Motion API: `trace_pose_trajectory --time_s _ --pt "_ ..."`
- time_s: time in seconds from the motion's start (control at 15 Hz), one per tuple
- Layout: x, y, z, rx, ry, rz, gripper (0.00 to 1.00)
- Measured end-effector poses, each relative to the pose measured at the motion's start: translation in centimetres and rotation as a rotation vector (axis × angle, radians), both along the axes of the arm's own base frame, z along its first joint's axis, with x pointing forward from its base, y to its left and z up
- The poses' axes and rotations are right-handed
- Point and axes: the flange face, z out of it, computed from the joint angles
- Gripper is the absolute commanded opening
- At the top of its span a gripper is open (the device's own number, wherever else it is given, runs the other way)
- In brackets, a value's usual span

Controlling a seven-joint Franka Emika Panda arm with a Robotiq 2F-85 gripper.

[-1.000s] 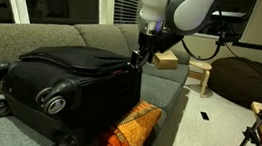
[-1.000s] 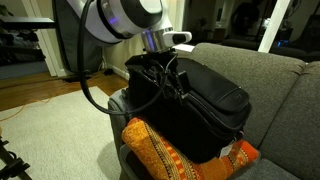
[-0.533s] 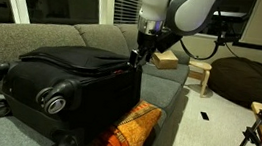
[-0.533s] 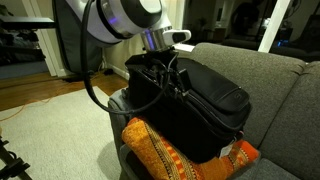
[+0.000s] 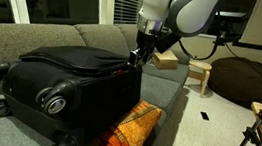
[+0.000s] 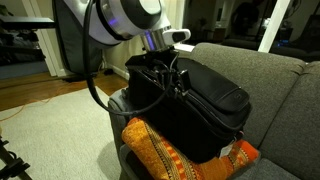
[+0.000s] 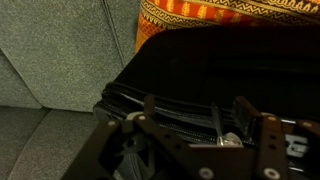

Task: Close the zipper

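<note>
Exterior views, both: grey sofa [image 5: 75, 34] carries the black suitcase [image 5: 71, 71] lying flat, with an orange cushion [image 5: 132, 129] lying partly under it. Arm [image 5: 174, 8] and suitcase sit where they sat a second ago; no visible shift. Tool [image 5: 138, 56] hangs at a top corner of the suitcase, on the lid-edge seam. Wrist view: fingers [image 7: 147, 108] stand apart astride the zipper [image 7: 185, 120], nothing clearly pinched. Judgement: the grasp on the zipper is only being set up, and the closing pull has not yet started. Writing: none legible; a round logo and a small white tag seen on the suitcase.
</note>
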Motion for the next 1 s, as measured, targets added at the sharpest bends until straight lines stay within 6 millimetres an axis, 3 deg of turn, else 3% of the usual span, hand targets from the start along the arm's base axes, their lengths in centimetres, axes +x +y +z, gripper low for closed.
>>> trace_pose_trajectory --time_s 0.2,0.27,0.4,0.6,0.87,1.0 --pt "0.02 0.00 0.01 0.000 -0.003 0.003 0.85" --pt "0.03 0.01 0.02 -0.002 -0.004 0.006 0.81" --pt "0.03 0.08 0.03 -0.005 -0.005 0.013 0.60" --pt "0.05 0.23 0.06 -0.012 -0.007 0.027 0.39" --pt "0.06 0.34 0.10 -0.019 -0.009 0.038 0.13" --pt "0.06 0.32 0.11 -0.019 -0.010 0.039 0.05"
